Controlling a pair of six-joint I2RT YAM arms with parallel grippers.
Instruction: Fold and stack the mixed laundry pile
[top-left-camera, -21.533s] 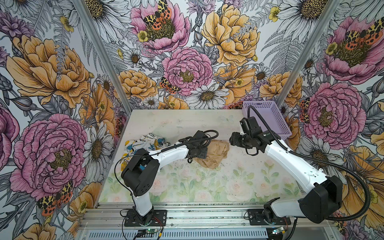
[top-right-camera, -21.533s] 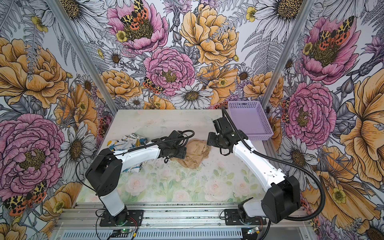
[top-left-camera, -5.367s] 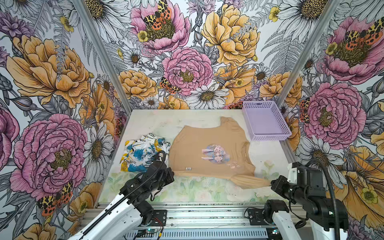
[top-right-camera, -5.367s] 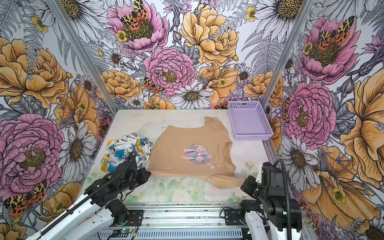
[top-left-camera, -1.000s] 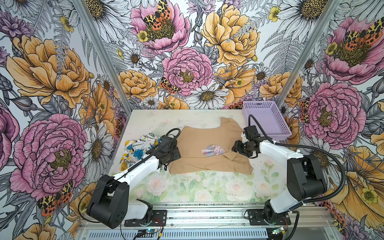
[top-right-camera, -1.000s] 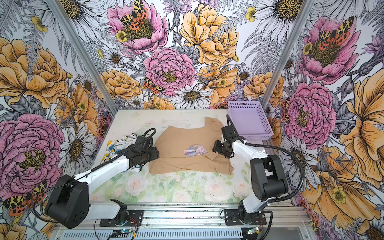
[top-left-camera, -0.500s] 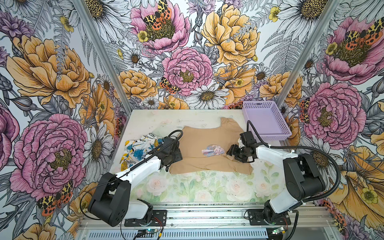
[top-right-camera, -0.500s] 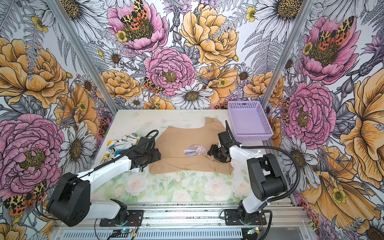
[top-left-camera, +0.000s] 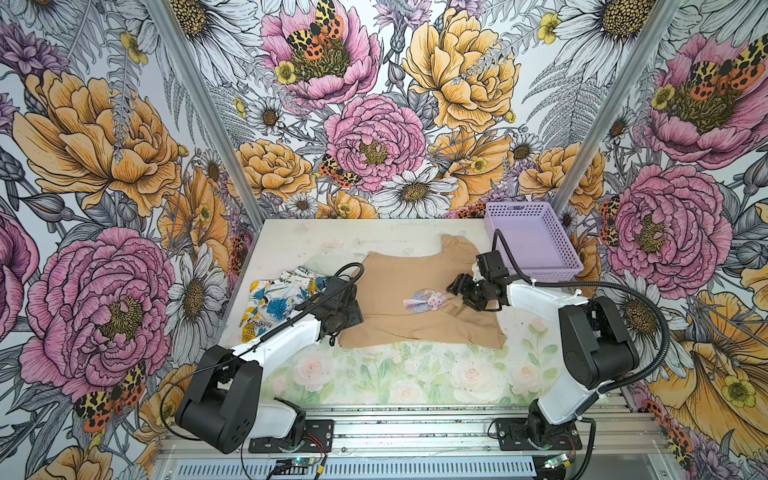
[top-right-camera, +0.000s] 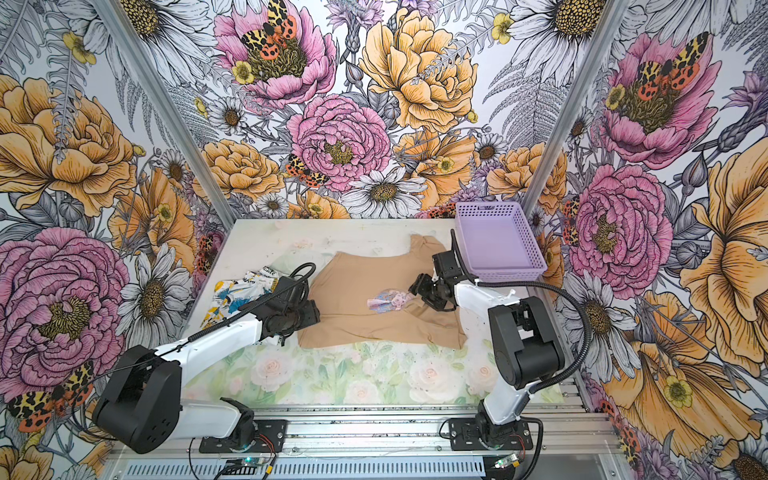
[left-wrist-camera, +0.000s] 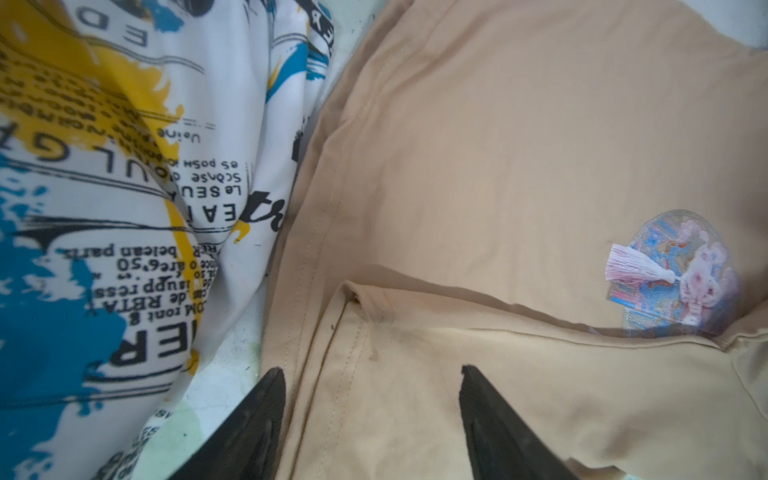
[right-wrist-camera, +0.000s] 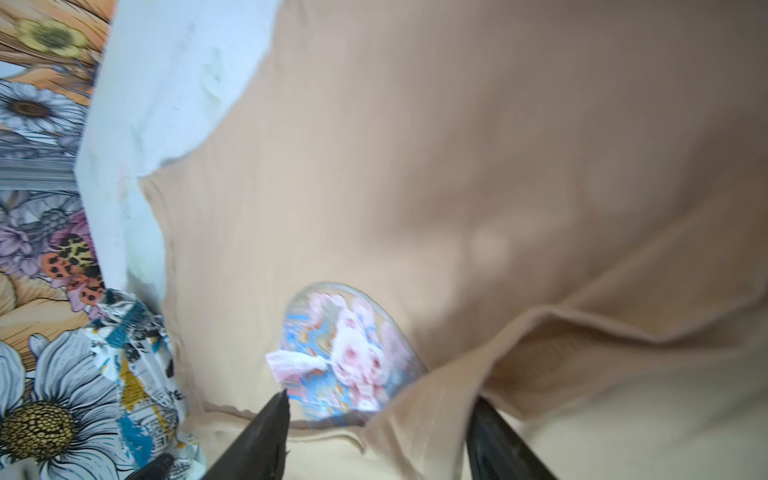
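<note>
The tan-beige garment (top-left-camera: 395, 286) (top-right-camera: 353, 286) lies spread at the table's middle, its near part folded up over itself. A pastel patch with a tassel (top-left-camera: 426, 300) (left-wrist-camera: 673, 274) (right-wrist-camera: 349, 353) shows at the fold line. The white, blue and yellow lettered garment (top-left-camera: 274, 299) (top-right-camera: 232, 295) (left-wrist-camera: 124, 187) lies bunched to its left. My left gripper (top-left-camera: 355, 313) (top-right-camera: 313, 313) (left-wrist-camera: 374, 370) is open over the tan garment's folded left edge. My right gripper (top-left-camera: 455, 286) (top-right-camera: 417, 286) (right-wrist-camera: 380, 399) is open, with a raised fold of tan cloth between its fingers.
A lavender perforated basket (top-left-camera: 552, 274) (top-right-camera: 507, 274) stands at the back right corner, just behind my right wrist. Flowered walls close in the table on three sides. The near strip of the table (top-left-camera: 415, 374) is bare.
My right gripper has slid left along the folded cloth toward the patch, its jaws a little wider. My left gripper has hardly moved at the garment's left edge.
</note>
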